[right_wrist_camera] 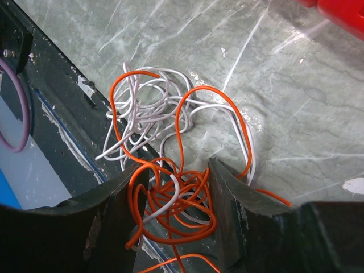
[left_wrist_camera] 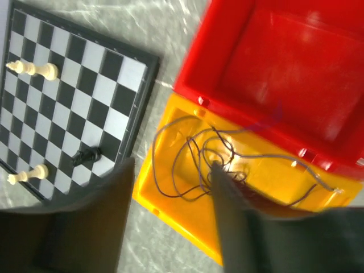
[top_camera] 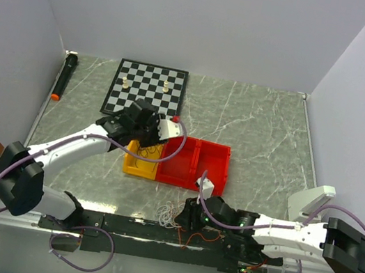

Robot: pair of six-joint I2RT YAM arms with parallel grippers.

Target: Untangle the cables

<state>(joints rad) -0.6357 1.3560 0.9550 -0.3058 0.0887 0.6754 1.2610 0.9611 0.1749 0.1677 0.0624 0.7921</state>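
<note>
1. The left hand (left_wrist_camera: pixel 170 170) is half open and holds nothing. One finger is above a dark cable (left_wrist_camera: pixel 219 149) looped in the yellow bin (left_wrist_camera: pixel 170 210) under it.
2. Ahead lies a red bin (left_wrist_camera: pixel 284 68), and a chessboard (left_wrist_camera: pixel 68 91) is off to the side.
3. The right hand (right_wrist_camera: pixel 173 187) is open. The orange cable (right_wrist_camera: pixel 200 88) and white cable (right_wrist_camera: pixel 153 108) lie tangled between its fingers and spread ahead over the tabletop (right_wrist_camera: pixel 273 102).

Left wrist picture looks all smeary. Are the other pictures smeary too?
Left wrist: yes, motion-blurred, the red bin smeared, glare on the bin floor. Right wrist: sharp on the orange cable and white cable. Top external: clear, a bright strip at the near edge of the table.
</note>
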